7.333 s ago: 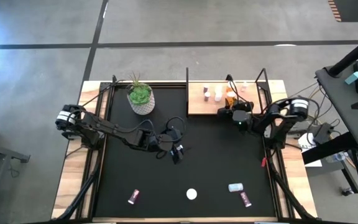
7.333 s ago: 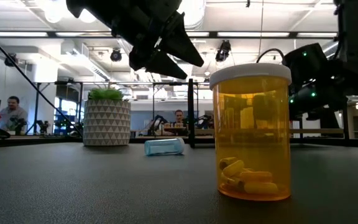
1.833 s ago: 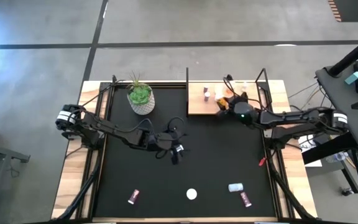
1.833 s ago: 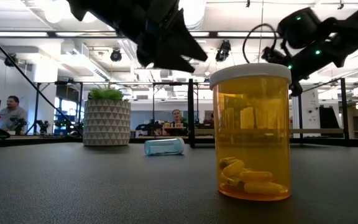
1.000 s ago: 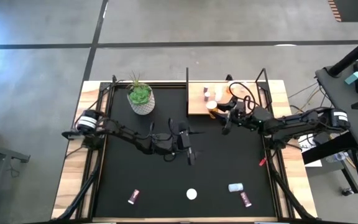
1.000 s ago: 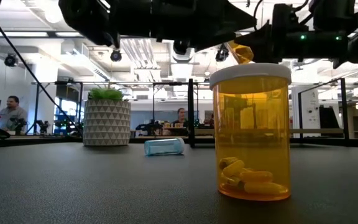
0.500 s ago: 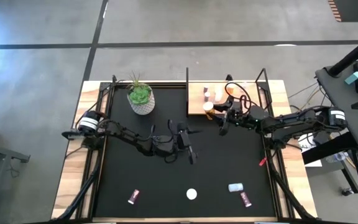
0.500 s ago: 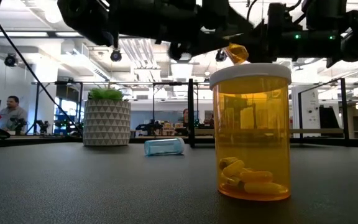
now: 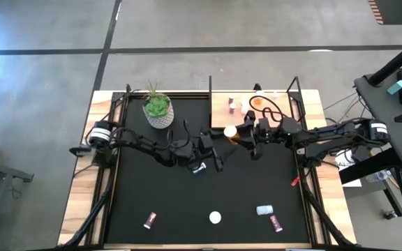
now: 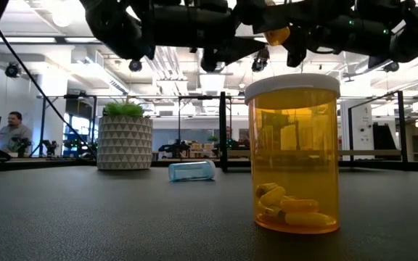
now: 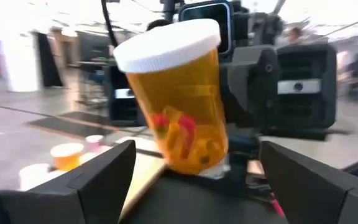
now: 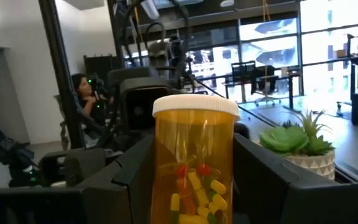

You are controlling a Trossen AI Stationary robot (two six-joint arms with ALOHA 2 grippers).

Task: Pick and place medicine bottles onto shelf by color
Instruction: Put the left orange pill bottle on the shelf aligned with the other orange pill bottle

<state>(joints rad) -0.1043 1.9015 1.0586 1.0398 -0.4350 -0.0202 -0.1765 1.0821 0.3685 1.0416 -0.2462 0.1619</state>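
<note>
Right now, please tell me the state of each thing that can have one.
right gripper: shut on the held orange bottle, capped, off the table
left gripper: open, facing that bottle
near orange bottle: upright, capped, pills inside
blue bottle: on its side
shelf: some bottles standing on it

A potted plant stands on the black mat

1. The left arm reaches from the table's left edge toward the middle, low and nearly level.
2. The left gripper points right, fingers spread wide with nothing between the pads.
3. The right arm stretches from the right edge toward the middle.
4. The right gripper faces left, just beside the left gripper, clamped on an orange bottle.
</note>
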